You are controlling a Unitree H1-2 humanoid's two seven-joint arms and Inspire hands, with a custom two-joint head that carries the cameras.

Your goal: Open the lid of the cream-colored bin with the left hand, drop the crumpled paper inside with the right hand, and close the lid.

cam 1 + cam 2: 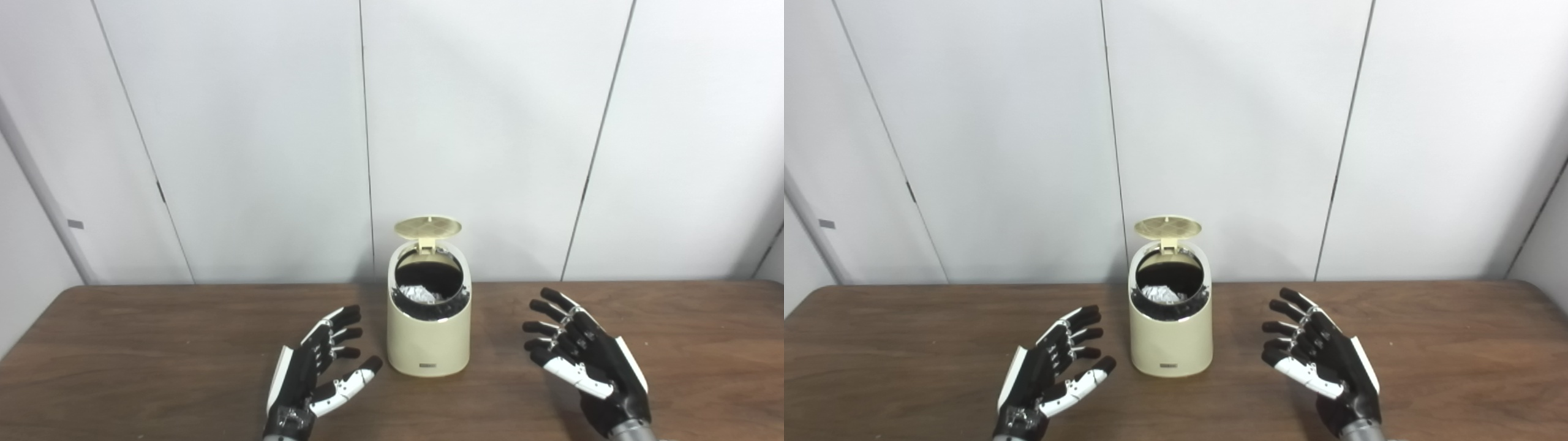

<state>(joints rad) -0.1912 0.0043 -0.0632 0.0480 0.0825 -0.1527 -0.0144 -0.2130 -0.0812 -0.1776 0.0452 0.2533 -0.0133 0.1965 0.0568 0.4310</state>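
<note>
Bin: cream-colored bin [429, 334] stood upright at mid-table, on the wooden table [153, 343], between the two hands.
Lid: lid [427, 227] was tipped up and back on its rear hinge, ribbed underside facing forward; mouth open.
Paper: crumpled paper [418, 295] lay inside the bin, pale and wrinkled against the dark liner (only its top showed).
Left hand: left hand [318, 364] was empty, fingers spread, palm turned toward the bin, low and just beside its left wall, not touching.
Right hand: right hand [582, 355] was empty too, fingers apart, farther off on the bin's right side.
Key relation: lid sat up and behind-right of the left hand, above the bin's rim; left hand was the nearer one.
Step judged: paper drop looked done; closing the lid remained.
Next move needs: reach over the rim to the lid's top edge, press forward and down.
</note>
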